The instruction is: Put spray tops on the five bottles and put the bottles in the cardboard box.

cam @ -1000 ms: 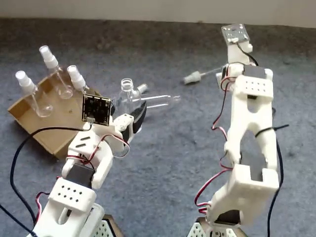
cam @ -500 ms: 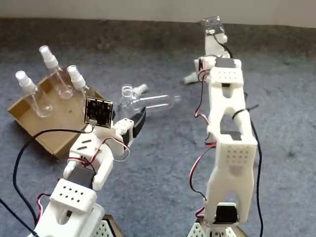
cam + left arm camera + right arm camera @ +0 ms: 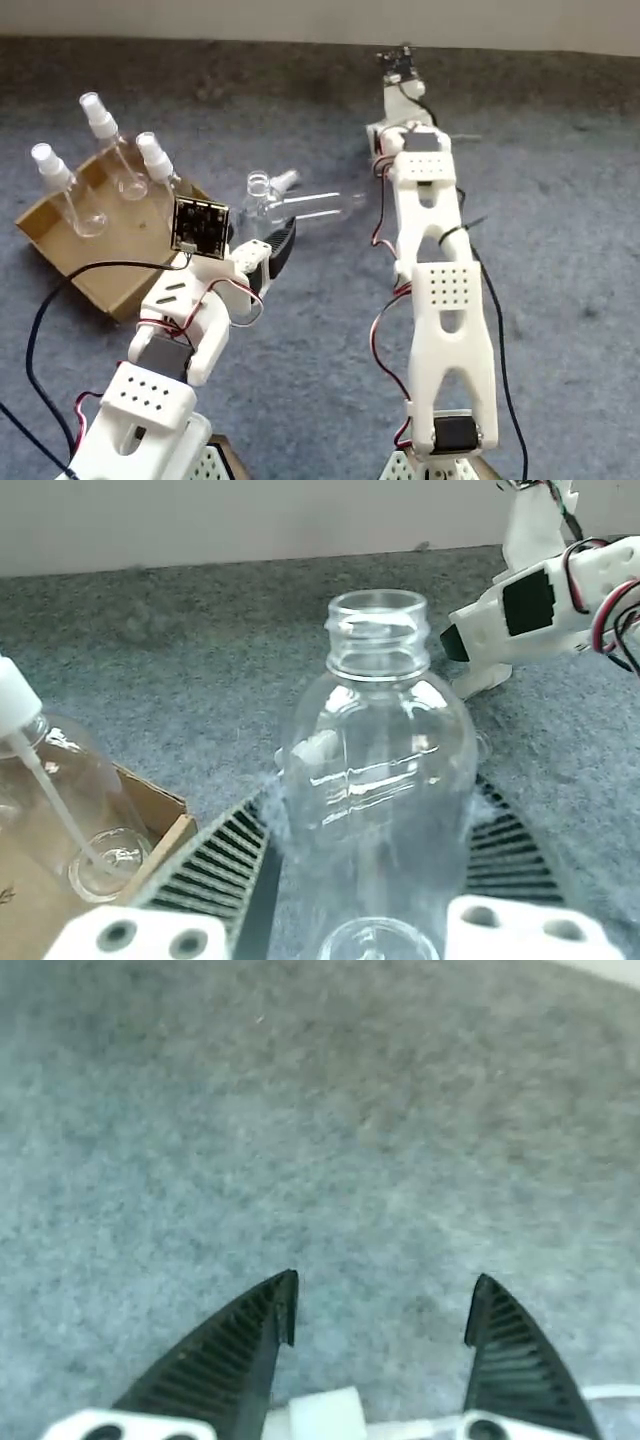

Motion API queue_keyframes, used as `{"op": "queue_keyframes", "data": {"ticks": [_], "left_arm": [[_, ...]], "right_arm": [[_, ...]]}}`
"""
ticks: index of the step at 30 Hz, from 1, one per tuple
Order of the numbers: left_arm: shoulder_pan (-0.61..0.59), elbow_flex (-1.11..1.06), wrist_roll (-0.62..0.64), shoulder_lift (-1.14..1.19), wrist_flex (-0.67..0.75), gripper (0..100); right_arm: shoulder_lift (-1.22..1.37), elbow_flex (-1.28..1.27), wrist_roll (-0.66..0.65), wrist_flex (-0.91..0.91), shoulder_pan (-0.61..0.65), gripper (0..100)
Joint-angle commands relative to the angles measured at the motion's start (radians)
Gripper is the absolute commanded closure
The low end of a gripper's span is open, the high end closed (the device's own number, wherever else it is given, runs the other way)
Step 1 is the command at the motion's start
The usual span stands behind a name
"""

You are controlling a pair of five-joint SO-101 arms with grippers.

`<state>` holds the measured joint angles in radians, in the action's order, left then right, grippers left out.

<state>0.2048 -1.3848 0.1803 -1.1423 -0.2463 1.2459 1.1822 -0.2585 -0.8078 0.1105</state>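
Bottle (image 3: 375,760), clear, in ribbed left gripper (image 3: 372,810)

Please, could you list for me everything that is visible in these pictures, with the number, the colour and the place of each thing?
cardboard box: one, brown, on the carpet at the left of the high view.
capped bottles: three, clear with white spray tops, upright in the box.
open bottle: one, clear, no top, upright in the left gripper.
lying bottle: one, clear, on its side on the carpet beyond the open bottle.
loose spray tops: two, white, one by the lying bottle and one at the right gripper.
carpet: one, grey-blue, under everything.
left gripper: one, white with black fingers, shut on the open bottle.
right gripper: one, same colours, open over a white spray top on the carpet, holding nothing.
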Motion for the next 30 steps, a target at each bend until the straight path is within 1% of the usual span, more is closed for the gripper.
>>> {"op": "queue_keyframes", "data": {"ticks": [1, 3, 5, 10, 12, 14, 21, 24, 30], "left_arm": [[-0.002, 0.004, 0.005, -0.022, 0.034, 89], [-0.002, 0.004, 0.005, -0.022, 0.034, 89], [-0.002, 0.004, 0.005, -0.022, 0.034, 89], [-0.002, 0.004, 0.005, -0.022, 0.034, 89], [-0.002, 0.002, 0.005, -0.022, 0.034, 89], [-0.002, -0.005, 0.005, -0.022, 0.034, 89], [-0.002, -0.007, 0.005, -0.022, 0.034, 89], [-0.002, -0.007, 0.005, -0.022, 0.034, 89], [-0.002, -0.007, 0.005, -0.022, 0.034, 89]], "right_arm": [[0.008, 0.166, 0.006, -0.056, -0.004, 83.4], [0.024, 0.231, 0.006, -0.124, -0.016, 90.1], [0.031, 0.295, 0.006, -0.202, -0.030, 94.4], [0.038, 0.406, 0.005, -0.404, -0.036, 95.1], [0.039, 0.418, 0.003, -0.446, -0.035, 95.1], [0.041, 0.423, 0.003, -0.420, -0.039, 95.0], [0.041, 0.420, 0.003, -0.142, -0.048, 95.0], [0.065, 0.387, 0.003, -0.116, -0.045, 95.0], [0.189, 0.357, 0.003, -0.120, -0.042, 95.0]]}}
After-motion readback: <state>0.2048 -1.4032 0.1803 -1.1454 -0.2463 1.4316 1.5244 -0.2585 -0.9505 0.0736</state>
